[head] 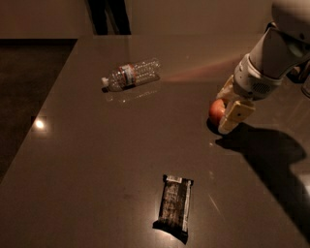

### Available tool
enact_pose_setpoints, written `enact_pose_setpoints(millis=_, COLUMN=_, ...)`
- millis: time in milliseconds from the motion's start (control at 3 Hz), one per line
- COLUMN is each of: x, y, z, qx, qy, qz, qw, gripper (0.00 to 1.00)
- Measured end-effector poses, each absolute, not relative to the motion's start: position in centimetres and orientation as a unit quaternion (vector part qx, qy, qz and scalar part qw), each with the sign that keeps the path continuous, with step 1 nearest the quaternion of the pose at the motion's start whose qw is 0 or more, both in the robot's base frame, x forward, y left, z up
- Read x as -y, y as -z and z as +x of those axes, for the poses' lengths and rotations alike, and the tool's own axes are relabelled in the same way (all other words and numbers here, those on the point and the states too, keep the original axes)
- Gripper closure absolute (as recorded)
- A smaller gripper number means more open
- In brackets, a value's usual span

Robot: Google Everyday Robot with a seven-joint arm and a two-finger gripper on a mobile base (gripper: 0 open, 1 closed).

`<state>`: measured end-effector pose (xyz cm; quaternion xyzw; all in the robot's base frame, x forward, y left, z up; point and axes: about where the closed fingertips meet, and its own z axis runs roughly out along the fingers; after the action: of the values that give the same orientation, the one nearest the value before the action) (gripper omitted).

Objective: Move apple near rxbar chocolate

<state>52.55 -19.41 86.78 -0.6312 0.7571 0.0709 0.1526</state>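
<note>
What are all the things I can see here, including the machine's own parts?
table: one, dark brown and glossy, fills most of the view
plastic bottle: one, clear with a label, lying on its side at the far left of the table
apple: one, red-orange, right side of the table, partly hidden
rxbar chocolate: one, dark wrapper with pale print, lying flat at the near centre
legs: one pair, dark, beyond the table's far edge
arm: one, white, reaching in from the upper right
end effector: one, pale, down at the apple
</note>
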Motion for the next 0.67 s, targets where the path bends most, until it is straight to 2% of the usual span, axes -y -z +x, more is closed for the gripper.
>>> enact_pose_setpoints(millis=333, x=19.9, y=-86.5, z=52.0, qx=-0.755, qy=-0.064, qz=-0.637, qw=0.138, gripper=0.56)
enact_pose_setpoints(millis=667, x=18.6, y=-87.4, z=49.6, qx=-0.735, qy=-0.065, qz=-0.659, qw=0.147, gripper=0.87)
